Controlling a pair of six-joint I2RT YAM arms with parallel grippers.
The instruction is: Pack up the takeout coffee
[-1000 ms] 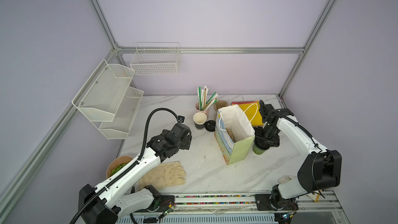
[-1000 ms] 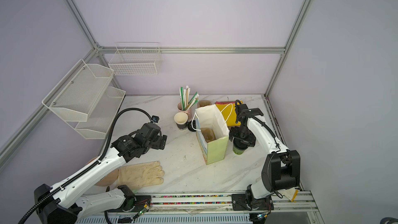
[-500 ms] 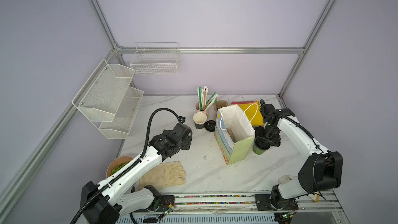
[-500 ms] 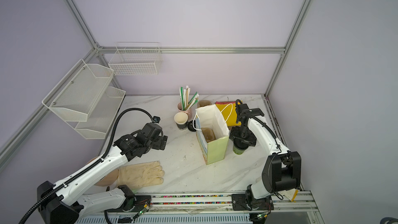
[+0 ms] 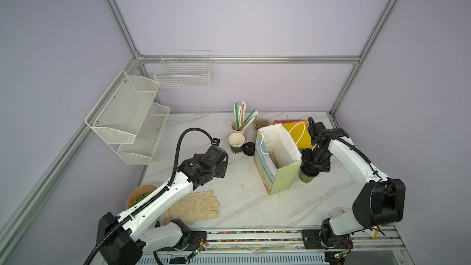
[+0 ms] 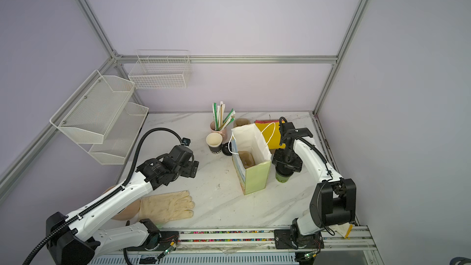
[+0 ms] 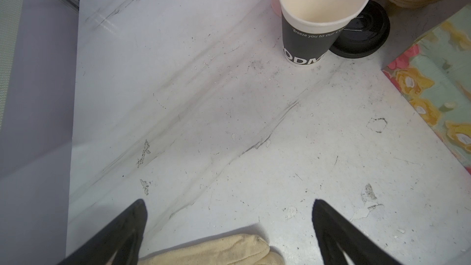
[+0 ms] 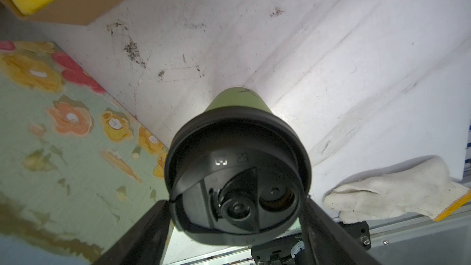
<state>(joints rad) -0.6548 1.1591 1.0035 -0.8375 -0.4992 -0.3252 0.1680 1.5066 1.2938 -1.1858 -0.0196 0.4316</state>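
Observation:
The takeout coffee, a light green paper cup with a black lid, stands upright on the marble table right of the paper bag, and shows in both top views. My right gripper hangs over it, one finger touching each side of the lid's rim. In a top view that gripper covers the cup's top. My left gripper is open and holds nothing, well above the table beyond a glove's fingertips. From above, the left gripper sits left of the bag.
A black paper cup with white letters and a loose black lid stand left of the bag, next to a pink cup of straws. A yellow packet lies behind the right arm. A white glove lies at the table's front edge.
The right gripper's fingers have drawn in against the lid of the takeout coffee. The left arm has barely shifted and stays open.

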